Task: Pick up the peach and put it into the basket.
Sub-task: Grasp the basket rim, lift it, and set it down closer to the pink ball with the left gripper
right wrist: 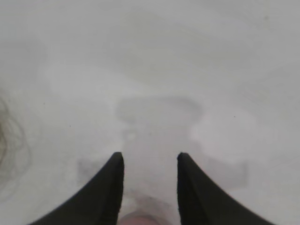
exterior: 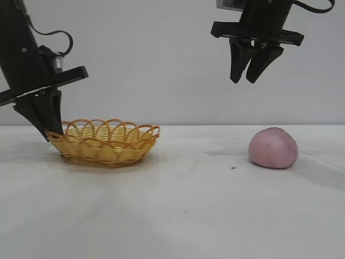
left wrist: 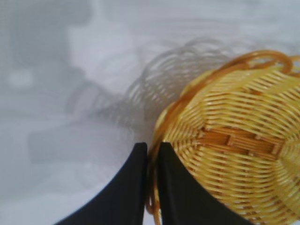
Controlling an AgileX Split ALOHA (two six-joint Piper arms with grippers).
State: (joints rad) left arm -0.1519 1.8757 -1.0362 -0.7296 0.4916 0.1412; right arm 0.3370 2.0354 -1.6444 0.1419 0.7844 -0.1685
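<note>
Exterior view: the peach (exterior: pixel 273 148) sits on the white table (exterior: pixel 183 210) at the right, well apart from the basket (exterior: pixel 105 143) at the left. The right gripper (exterior: pixel 249 81) hangs high above the table, up and a little left of the fruit, its jaws parted by a moderate gap and holding nothing. The left gripper (exterior: pixel 47 135) is low at the basket's left rim — its jaws pinched nearly together on the looped edge, as the left wrist view shows.

The peach is a dull pink, matte, rounded lump; it will likely be light and slightly yielding, and not slippery. Best taken across its widest middle, from above. The basket is shallow yellow-tan wicker with an orange-brown scalloped rim — stiff but light, so it could shift if bumped.
</note>
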